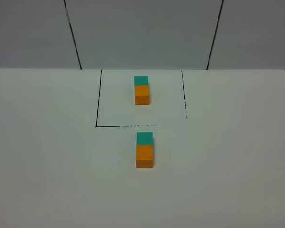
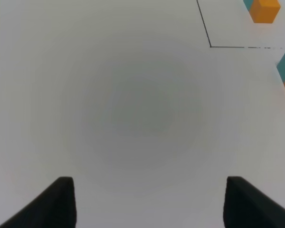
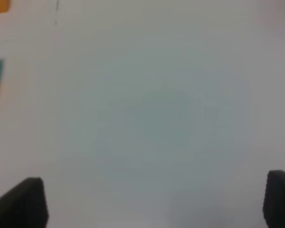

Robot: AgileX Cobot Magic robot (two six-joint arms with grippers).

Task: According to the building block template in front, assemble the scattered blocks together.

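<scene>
Teal cube touches orange cube just outside black outline | same order as template | left gripper, right gripper open, empty, well apart | only compare alignment; avoid bumping.

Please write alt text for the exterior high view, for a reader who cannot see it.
Two teal-and-orange cube pairs lie on a white table: the template inside a black outline, and the assembled blocks just outside it, nearer the camera. Each pair has teal at the far end. No arms appear.
</scene>
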